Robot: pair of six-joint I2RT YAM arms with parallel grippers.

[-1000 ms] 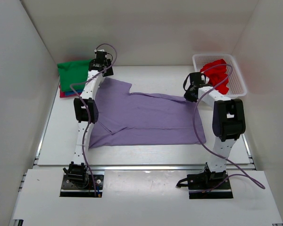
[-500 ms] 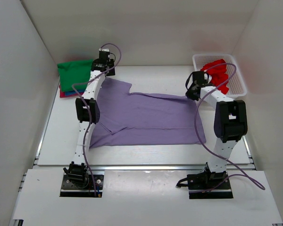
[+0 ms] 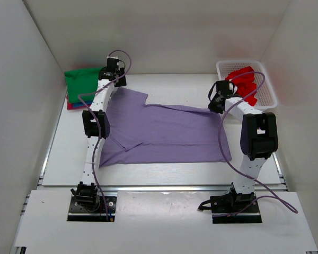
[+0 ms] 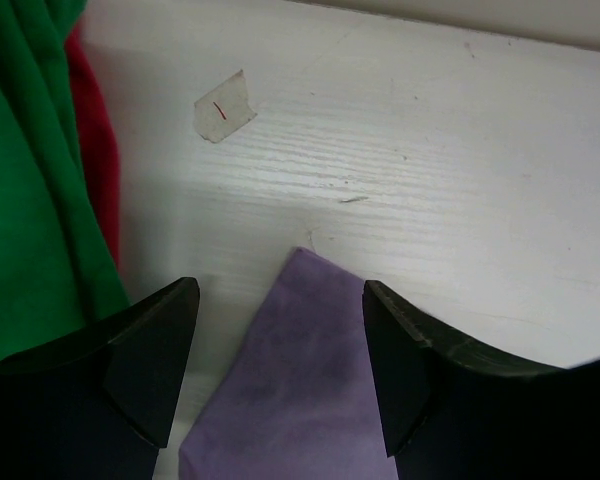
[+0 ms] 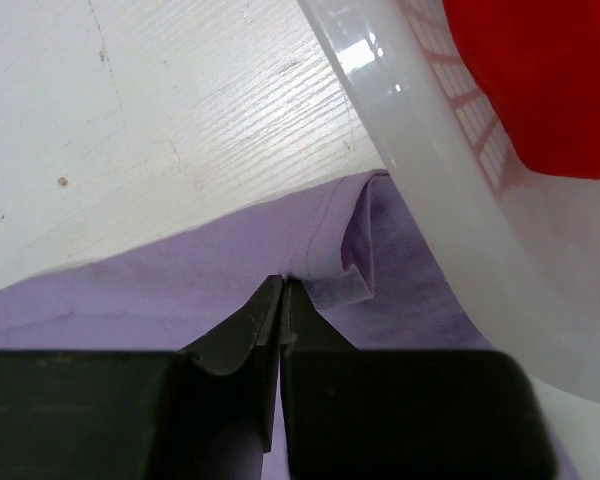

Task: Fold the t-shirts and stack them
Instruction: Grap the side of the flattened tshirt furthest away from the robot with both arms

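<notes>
A lavender t-shirt (image 3: 164, 132) lies spread flat on the white table. My left gripper (image 3: 115, 83) is open over its far left corner, and the left wrist view shows that corner (image 4: 300, 370) between the spread fingers of the gripper (image 4: 280, 340). My right gripper (image 3: 213, 106) is shut on the shirt's far right edge, where the cloth (image 5: 230, 270) is pinched and curled at the closed tips (image 5: 283, 285). A folded green t-shirt (image 3: 82, 80) tops a stack at the far left, with blue and magenta edges beneath (image 3: 70, 106). A red t-shirt (image 3: 245, 84) lies crumpled in the basket.
The white lattice basket (image 3: 266, 71) stands at the far right, and its wall (image 5: 430, 210) is right beside my right gripper. The green shirt (image 4: 25, 200) and a magenta edge (image 4: 95, 150) lie just left of my left gripper. A tape scrap (image 4: 223, 105) sticks to the table.
My left gripper swung slightly right, then back over the shirt's corner. My right gripper stayed at the far right edge. The shirt lies as before.
</notes>
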